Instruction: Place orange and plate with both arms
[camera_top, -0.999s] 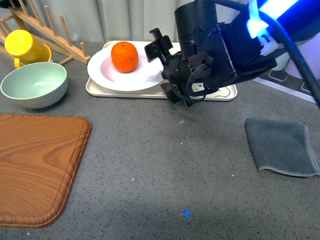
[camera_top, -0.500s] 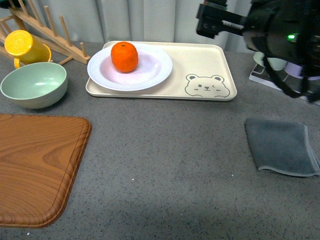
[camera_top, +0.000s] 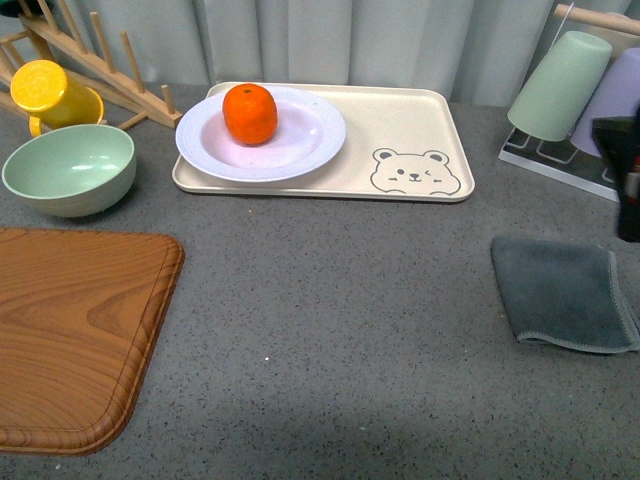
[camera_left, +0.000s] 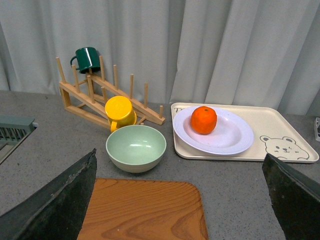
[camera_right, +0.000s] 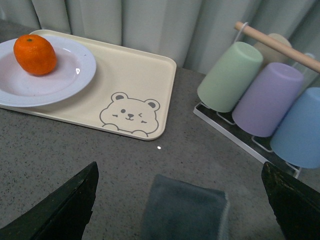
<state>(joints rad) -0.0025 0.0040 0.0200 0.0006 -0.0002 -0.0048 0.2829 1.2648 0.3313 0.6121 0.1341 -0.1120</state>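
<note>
Near left lies a wooden board (camera_top: 80, 335), near right a grey cloth (camera_top: 562, 292) — each end effector (camera_left: 175, 200) (camera_right: 177, 200) hangs spread and empty above the desk (camera_top: 330, 300). Farther off, the orange (camera_top: 250, 113) sits in the plate (camera_top: 300, 145) on the bear tray (camera_top: 400, 130). Placement looks done — what remains, I judge, is for both arms to stay clear.

My right gripper (camera_top: 628, 180) is cut off at the frame edge beside the grey cloth (camera_top: 562, 292); jaw state unreadable there.
</note>
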